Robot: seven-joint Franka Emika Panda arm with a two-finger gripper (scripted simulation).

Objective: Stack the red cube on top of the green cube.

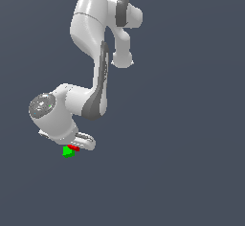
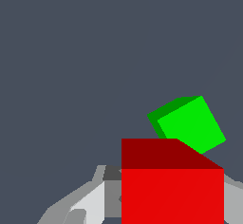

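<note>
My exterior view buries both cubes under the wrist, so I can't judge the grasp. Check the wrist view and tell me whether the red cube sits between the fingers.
Observer: It does. The red cube fills the gap between the fingers, and finger surfaces meet it on both sides.
Operator: Now report where the green cube lies relative to it.
Observer: The green cube lies beyond the red one and off to one side, with part of it hidden behind the red cube's top edge. Its faces are turned at an angle to the red cube's.
</note>
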